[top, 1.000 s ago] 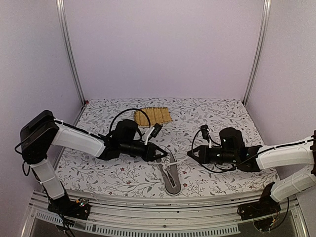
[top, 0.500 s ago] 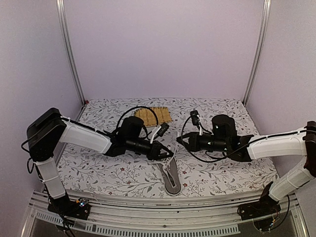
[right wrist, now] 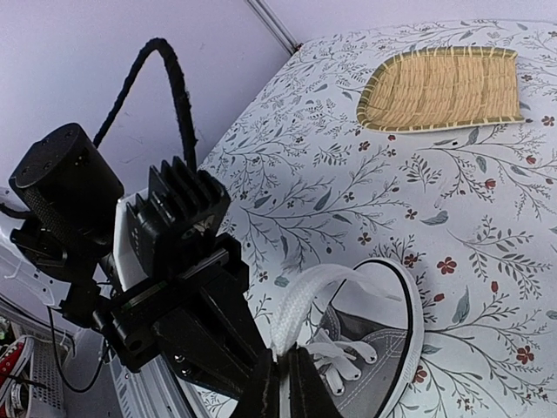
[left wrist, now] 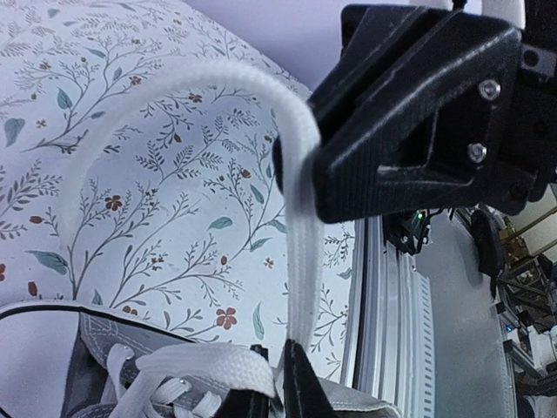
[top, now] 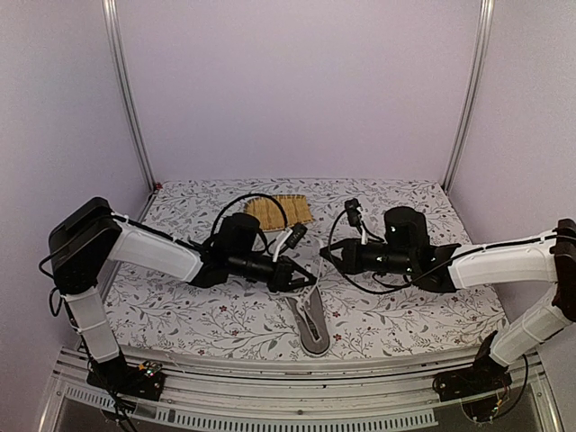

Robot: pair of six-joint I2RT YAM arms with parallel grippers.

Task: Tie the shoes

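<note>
My left hand (left wrist: 278, 392) is pinched shut on the white lace (left wrist: 300, 261), and my right hand (right wrist: 280, 374), almost tip to tip with it, is clamped on that lace too. The shoe (top: 312, 324) lies on the worktop (top: 416, 194) just below both hands; the mat (top: 279, 211) sits beyond my left hand

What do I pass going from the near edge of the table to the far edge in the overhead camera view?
The grey sneaker → left fingers, pinching its white lace → right fingers, also on the lace → woven mat.
</note>
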